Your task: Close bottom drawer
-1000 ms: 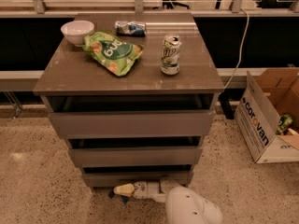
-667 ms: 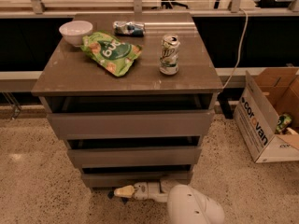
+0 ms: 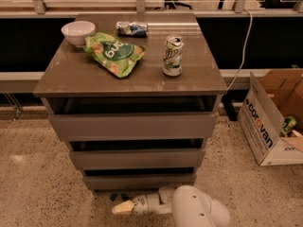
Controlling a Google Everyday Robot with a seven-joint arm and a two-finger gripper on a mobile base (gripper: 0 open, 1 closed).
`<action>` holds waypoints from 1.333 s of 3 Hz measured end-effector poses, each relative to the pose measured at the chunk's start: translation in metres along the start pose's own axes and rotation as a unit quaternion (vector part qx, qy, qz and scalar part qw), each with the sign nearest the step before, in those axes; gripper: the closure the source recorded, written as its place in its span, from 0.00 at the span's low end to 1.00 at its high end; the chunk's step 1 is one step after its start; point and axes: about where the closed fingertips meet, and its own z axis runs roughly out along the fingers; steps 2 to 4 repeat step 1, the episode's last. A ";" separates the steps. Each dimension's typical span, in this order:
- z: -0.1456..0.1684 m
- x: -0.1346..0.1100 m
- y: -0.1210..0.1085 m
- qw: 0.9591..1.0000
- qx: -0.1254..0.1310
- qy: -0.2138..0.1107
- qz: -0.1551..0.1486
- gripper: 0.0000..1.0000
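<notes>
The bottom drawer (image 3: 139,180) is the lowest and narrowest of three grey-brown handle-less drawers in a cabinet. Its slim front panel stands out a little from the cabinet, with a dark gap above it. The mid drawer (image 3: 137,158) and the wide top drawer (image 3: 133,125) also stand out a little. My gripper (image 3: 122,207) is low near the floor, just in front of and below the bottom drawer's front, left of centre, pointing left. My white arm (image 3: 194,208) runs to it from the lower right.
On the cabinet top (image 3: 71,77) stand a white bowl (image 3: 78,32), a green chip bag (image 3: 114,53), a crushed can or wrapper (image 3: 132,29) and a soda can (image 3: 173,56). An open cardboard box (image 3: 274,117) sits on the floor at right. Speckled floor surrounds the cabinet.
The view has not shifted; the arm and gripper stay low in front of the bottom drawer, with little visible movement.
</notes>
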 end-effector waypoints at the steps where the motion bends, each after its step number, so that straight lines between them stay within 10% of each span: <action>1: -0.005 0.029 0.004 1.000 -0.009 -0.007 0.007 1.00; 4: -0.005 0.029 0.004 1.000 -0.009 -0.007 0.007 1.00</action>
